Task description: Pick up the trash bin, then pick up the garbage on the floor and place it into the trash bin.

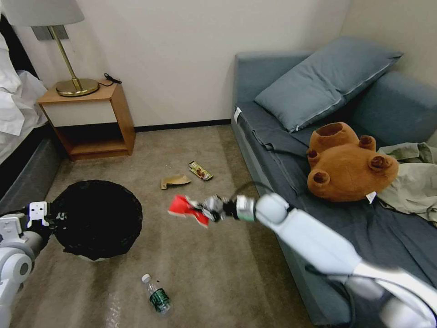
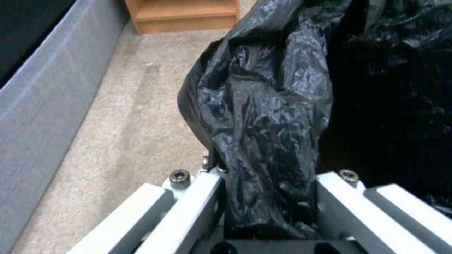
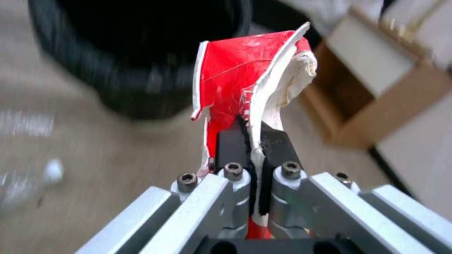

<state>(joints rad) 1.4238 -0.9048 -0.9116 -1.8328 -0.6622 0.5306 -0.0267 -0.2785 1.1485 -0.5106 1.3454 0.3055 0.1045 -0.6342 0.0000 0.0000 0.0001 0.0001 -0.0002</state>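
The left gripper point(image 1: 51, 217), jaws clamped on the liner rim, holds the trash bin point(image 1: 98, 218) at near left, mouth up to receive the red snack packet point(image 1: 187, 209) pinched in the right gripper point(image 1: 205, 212) just right of it.

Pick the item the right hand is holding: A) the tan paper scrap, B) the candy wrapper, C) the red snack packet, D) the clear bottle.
C: the right hand is shut on the red snack packet, carried above the carpet beside the trash bin.
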